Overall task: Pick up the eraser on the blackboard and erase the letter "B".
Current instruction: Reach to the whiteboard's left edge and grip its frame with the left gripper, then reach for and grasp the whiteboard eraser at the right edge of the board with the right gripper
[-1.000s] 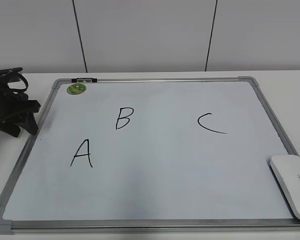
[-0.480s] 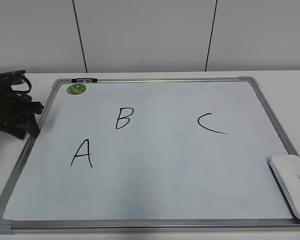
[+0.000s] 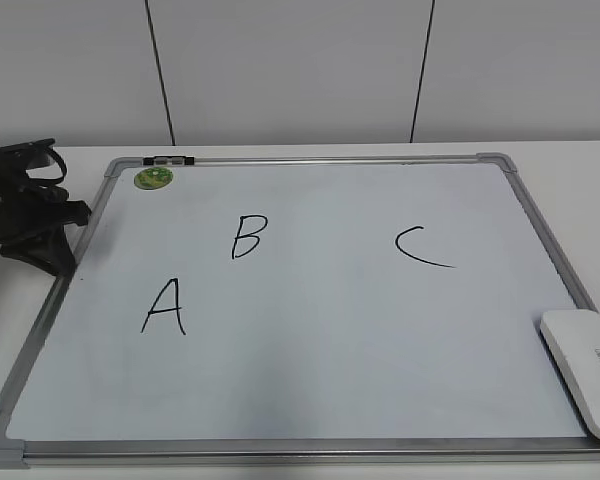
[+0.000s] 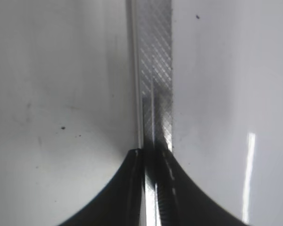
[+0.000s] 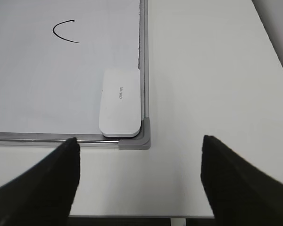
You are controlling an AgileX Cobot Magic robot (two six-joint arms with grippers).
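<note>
The white eraser (image 3: 583,370) lies on the blackboard (image 3: 330,340) at its near right corner; it also shows in the right wrist view (image 5: 120,102). The black letter "B" (image 3: 248,237) is left of centre, between "A" (image 3: 165,307) and "C" (image 3: 420,247). My left gripper (image 3: 60,255) sits at the board's left edge, jaws close together right over the metal frame (image 4: 155,70), its tips (image 4: 151,153) holding nothing I can see. My right gripper (image 5: 140,141) is wide open and empty, above the table just in front of the eraser's corner; it is out of the exterior view.
A small round green magnet (image 3: 153,178) sits at the board's far left corner. The grey plastic corner (image 5: 137,141) and frame border the eraser. White table (image 5: 212,70) lies right of the board; its front edge is near. A wall stands behind.
My left gripper has shifted slightly at the board's left edge. The eraser and the letters are unchanged.
</note>
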